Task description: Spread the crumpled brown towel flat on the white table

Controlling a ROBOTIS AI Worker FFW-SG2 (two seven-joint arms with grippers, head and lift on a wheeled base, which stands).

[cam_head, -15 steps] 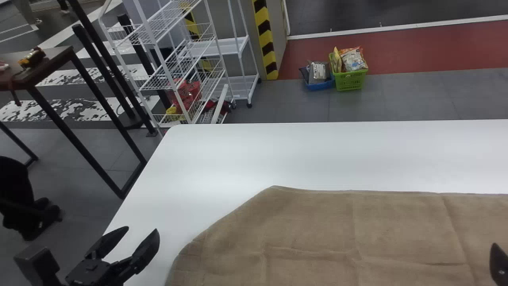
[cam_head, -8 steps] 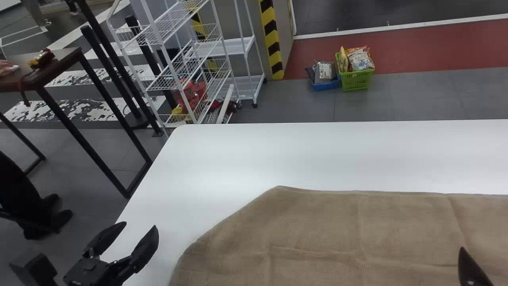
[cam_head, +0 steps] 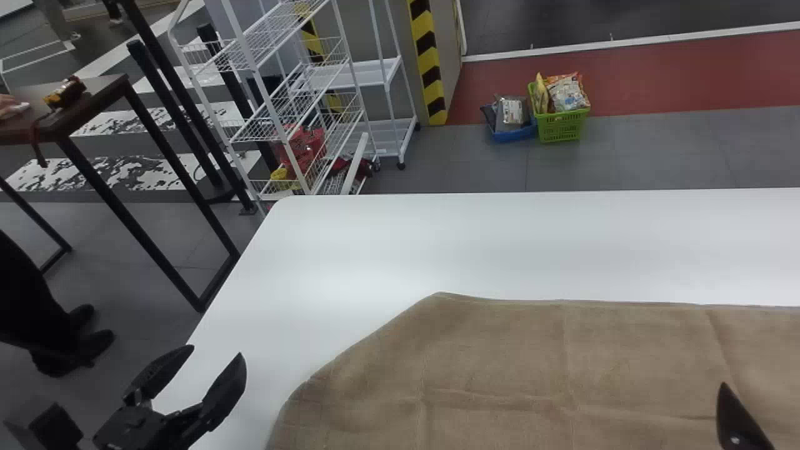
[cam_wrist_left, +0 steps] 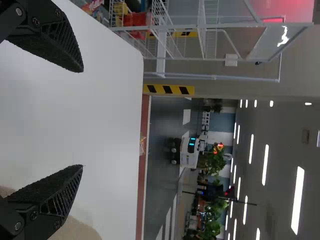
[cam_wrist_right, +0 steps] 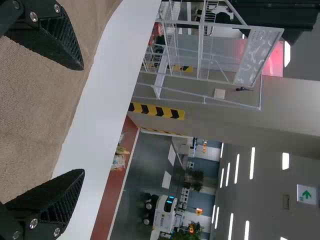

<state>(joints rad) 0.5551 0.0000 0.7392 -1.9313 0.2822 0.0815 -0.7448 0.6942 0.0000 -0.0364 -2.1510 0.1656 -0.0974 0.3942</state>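
Note:
My left gripper (cam_head: 215,365) is open at the lower left, over the table's left edge and left of the towel, holding nothing; the left wrist view shows the same gripper (cam_wrist_left: 82,118) with its fingers wide apart. At the lower right, one finger of my right gripper (cam_head: 737,419) shows over the towel. In the right wrist view that gripper (cam_wrist_right: 84,119) is open and empty above the cloth. The brown towel (cam_head: 500,362) lies mostly spread on the white table (cam_head: 531,244), with low creases, a slanting left side and a straighter far edge.
Beyond the table's far left corner stands a white wire rack (cam_head: 281,94). A dark side table (cam_head: 94,94) is at the left. Green (cam_head: 562,127) and blue (cam_head: 515,132) baskets sit on the floor past the far edge.
The right gripper has come further left over the towel. My left gripper has shifted slightly left. The view has turned a little, and the towel's shape looks the same.

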